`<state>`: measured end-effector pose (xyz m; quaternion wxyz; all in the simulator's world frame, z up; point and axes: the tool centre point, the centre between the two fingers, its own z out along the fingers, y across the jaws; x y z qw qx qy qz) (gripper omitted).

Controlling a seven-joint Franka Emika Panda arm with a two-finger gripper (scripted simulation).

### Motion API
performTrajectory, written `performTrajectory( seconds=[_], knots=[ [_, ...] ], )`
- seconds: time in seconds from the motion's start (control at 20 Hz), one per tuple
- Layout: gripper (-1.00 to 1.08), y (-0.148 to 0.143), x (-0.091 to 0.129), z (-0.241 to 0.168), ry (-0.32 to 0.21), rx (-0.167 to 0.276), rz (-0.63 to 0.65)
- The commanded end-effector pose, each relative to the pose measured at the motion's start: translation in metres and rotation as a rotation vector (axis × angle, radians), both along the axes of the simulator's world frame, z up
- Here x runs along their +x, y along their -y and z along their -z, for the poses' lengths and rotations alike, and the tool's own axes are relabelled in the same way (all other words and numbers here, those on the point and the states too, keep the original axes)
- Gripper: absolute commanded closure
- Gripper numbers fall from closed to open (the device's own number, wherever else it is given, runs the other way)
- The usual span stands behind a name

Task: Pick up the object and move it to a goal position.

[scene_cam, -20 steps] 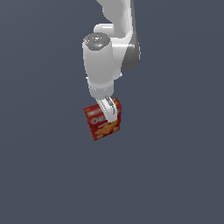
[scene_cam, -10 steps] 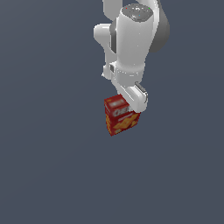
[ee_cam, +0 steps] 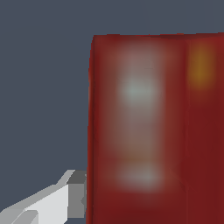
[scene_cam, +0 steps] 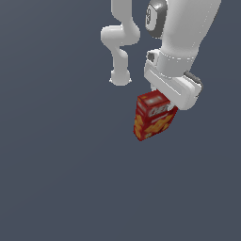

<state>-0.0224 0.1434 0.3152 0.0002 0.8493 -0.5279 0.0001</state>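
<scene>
The cracker box (scene_cam: 153, 117) is red, with white lettering and orange-yellow crackers printed on its front face. In the exterior view it hangs tilted, with its top end tucked under the white hand of the arm and its lower end angled toward the exterior view's left. No part of the box touches any surface; only the plain grey-blue background surrounds it. The tool (scene_cam: 170, 104) is closed on the upper part of the box, which sits between its fingers; the fingers themselves are largely hidden behind the box and the hand housing in this view. In the wrist view the box (ee_cam: 153, 131) fills most of the picture as a blurred red face, and one grey finger (ee_cam: 72, 197) presses against its edge. The white arm (scene_cam: 183, 33) rises above the tool out of the exterior view.
</scene>
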Motion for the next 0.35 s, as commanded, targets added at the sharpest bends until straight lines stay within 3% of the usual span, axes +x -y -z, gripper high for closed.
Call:
performTrajectory(
  seconds=[0.0, 0.3],
  knots=[
    [1.08, -0.0115, 0.001, -0.0075, 0.0, 0.0, 0.002],
    [1.08, -0.0208, 0.0023, -0.0129, 0.0, 0.0, 0.002]
  ],
)
